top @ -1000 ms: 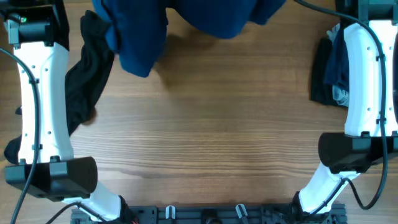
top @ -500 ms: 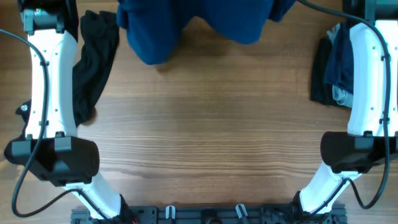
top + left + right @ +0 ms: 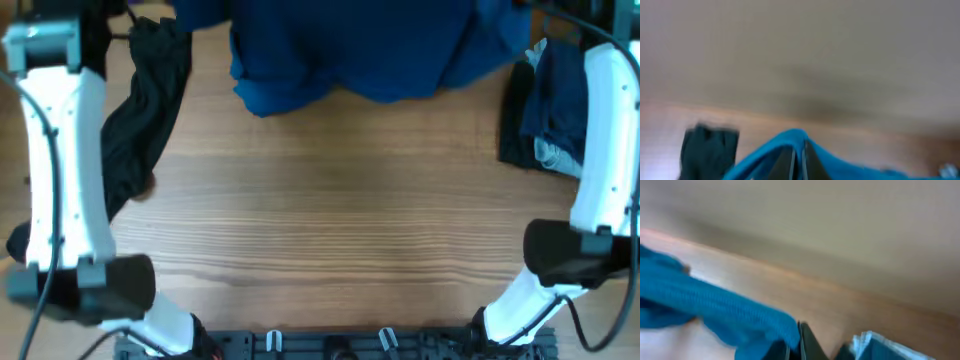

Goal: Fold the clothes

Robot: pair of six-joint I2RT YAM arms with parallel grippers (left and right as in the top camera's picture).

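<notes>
A blue garment (image 3: 370,50) hangs stretched across the far edge of the table in the overhead view. Both grippers lie past the top edge of that view. In the left wrist view my left gripper (image 3: 800,155) is shut on a ridge of the blue cloth (image 3: 850,162). In the right wrist view my right gripper (image 3: 799,340) is shut on an edge of the blue cloth (image 3: 715,307). A black garment (image 3: 140,130) lies at the left, beside the left arm. It also shows in the left wrist view (image 3: 707,150).
A pile of dark and blue clothes (image 3: 545,110) lies at the right edge, partly under the right arm; a pale fold (image 3: 875,347) of it shows in the right wrist view. The wooden table (image 3: 330,230) fills the middle and front.
The blue garment has spread wider, its right side pulled out to the right. The left arm has swung back to the left, and its wrist is lower.
</notes>
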